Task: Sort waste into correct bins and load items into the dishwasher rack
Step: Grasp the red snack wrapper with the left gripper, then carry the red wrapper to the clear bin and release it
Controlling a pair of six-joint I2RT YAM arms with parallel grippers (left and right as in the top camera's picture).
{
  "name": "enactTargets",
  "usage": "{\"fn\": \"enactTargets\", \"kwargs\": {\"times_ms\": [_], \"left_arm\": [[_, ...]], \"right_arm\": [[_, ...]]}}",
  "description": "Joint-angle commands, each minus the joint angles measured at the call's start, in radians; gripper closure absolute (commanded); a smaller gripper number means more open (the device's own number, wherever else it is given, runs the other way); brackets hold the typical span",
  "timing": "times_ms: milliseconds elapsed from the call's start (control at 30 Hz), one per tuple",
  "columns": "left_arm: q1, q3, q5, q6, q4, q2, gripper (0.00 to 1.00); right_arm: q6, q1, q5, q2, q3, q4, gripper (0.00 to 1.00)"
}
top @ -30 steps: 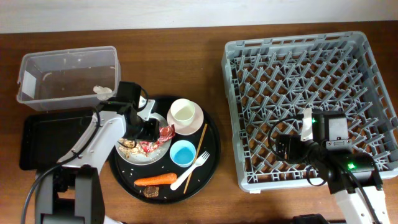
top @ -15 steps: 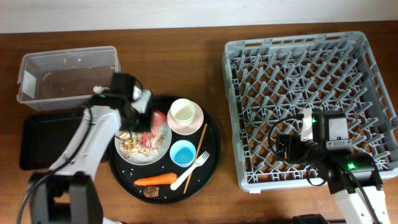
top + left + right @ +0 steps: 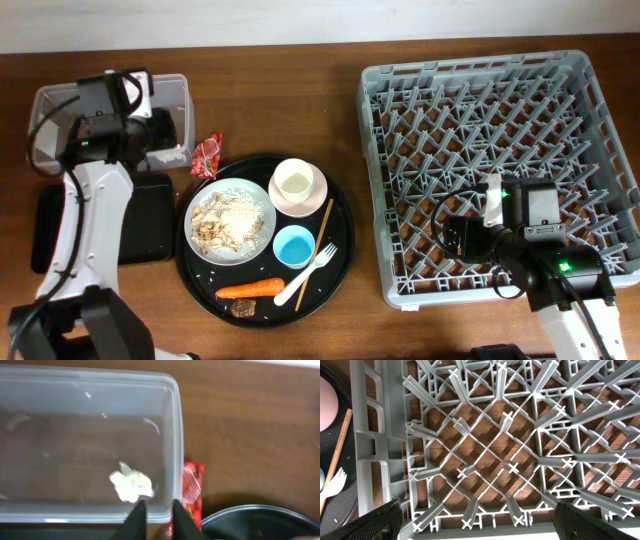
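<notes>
My left gripper (image 3: 183,148) is at the right wall of the clear tub (image 3: 60,100). In the left wrist view it (image 3: 156,510) is nearly shut and empty, and the red wrapper (image 3: 193,491) lies on the table (image 3: 208,155) just right of the tub. The white tissue (image 3: 131,485) lies in the tub. The black tray (image 3: 60,235) lies in front of the tub. The plate (image 3: 262,240) holds the rice heap (image 3: 230,220). The white cup (image 3: 292,182) sits in the pink bowl (image 3: 316,198). Blue cup (image 3: 294,245), fork (image 3: 308,275), chopstick (image 3: 325,225), carrot (image 3: 250,290) and brown chunk (image 3: 243,308) lie nearby. My right gripper (image 3: 465,245) is open over the rack (image 3: 375,180).
The plate, bowl, cups, fork, chopstick, carrot and chunk all sit on a large round black tray (image 3: 340,255) between the tub and the rack. In the right wrist view the open fingers (image 3: 370,522) hang over the rack's front left part (image 3: 375,460).
My left gripper has lifted the red wrapper off the plate and carried it up and left to the clear tub's right wall. The right arm has not moved.
</notes>
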Motion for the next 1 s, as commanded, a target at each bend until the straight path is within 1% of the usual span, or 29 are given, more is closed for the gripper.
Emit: {"fn": "enactTargets", "kwargs": {"times_ms": [0, 67, 133, 200, 233, 267, 333, 400, 433, 467, 600, 867, 967], "left_arm": [[-0.027, 0.011, 0.102, -0.005, -0.124, 0.048, 0.74], [-0.043, 0.011, 0.101, -0.017, -0.227, 0.096, 0.56], [-0.045, 0.011, 0.102, -0.106, -0.288, 0.146, 0.54], [-0.045, 0.011, 0.102, -0.162, -0.296, 0.182, 0.54], [-0.045, 0.011, 0.102, -0.208, -0.295, 0.200, 0.50], [-0.045, 0.011, 0.101, -0.260, -0.282, 0.223, 0.47], [-0.045, 0.011, 0.086, -0.306, -0.233, 0.241, 0.44], [-0.045, 0.011, 0.038, -0.366, -0.203, 0.249, 0.43], [-0.045, 0.011, 0.038, -0.394, -0.194, 0.255, 0.43], [-0.045, 0.011, 0.038, -0.417, -0.185, 0.261, 0.43], [-0.045, 0.006, 0.038, -0.440, -0.159, 0.276, 0.43], [-0.057, 0.002, 0.037, -0.443, -0.096, 0.351, 0.44], [-0.057, 0.002, 0.037, -0.442, -0.071, 0.351, 0.71]], "right_arm": [[0.004, -0.005, 0.016, 0.018, 0.015, 0.002, 0.01], [0.004, -0.005, 0.016, 0.042, 0.015, 0.002, 0.01], [0.004, -0.005, 0.016, 0.058, 0.015, -0.001, 0.01], [0.004, -0.005, 0.016, 0.058, 0.015, -0.001, 0.01], [0.004, -0.005, 0.016, 0.058, 0.015, -0.001, 0.01], [0.004, -0.005, 0.016, 0.058, 0.015, -0.001, 0.01], [0.004, -0.005, 0.016, 0.058, 0.015, -0.002, 0.01], [0.004, -0.005, 0.016, 0.058, 0.015, -0.001, 0.01], [0.004, -0.005, 0.016, 0.058, 0.015, -0.001, 0.01], [0.004, -0.005, 0.016, 0.058, 0.015, -0.001, 0.02], [0.004, -0.005, 0.016, 0.058, 0.015, -0.001, 0.01], [0.004, -0.005, 0.016, 0.058, 0.015, -0.001, 0.02], [0.004, -0.005, 0.016, 0.058, 0.015, -0.001, 0.01]]}}
